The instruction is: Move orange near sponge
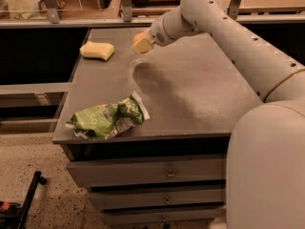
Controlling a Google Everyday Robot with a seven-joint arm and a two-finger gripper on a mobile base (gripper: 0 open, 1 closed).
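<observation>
The sponge [97,50] is a pale yellow block lying at the far left of the grey tabletop [200,94]. My gripper [141,43] hangs above the table's far middle, to the right of the sponge and apart from it. It is shut on the orange [137,36], of which only a small orange patch shows behind the pale fingers [143,46]. The gripper's shadow falls on the table just below it.
A crumpled green and white snack bag [107,119] lies at the table's front left corner. The table has drawers [167,174] below its front edge. A shelf with metal posts [126,3] runs behind the table. My arm [238,46] spans the right side.
</observation>
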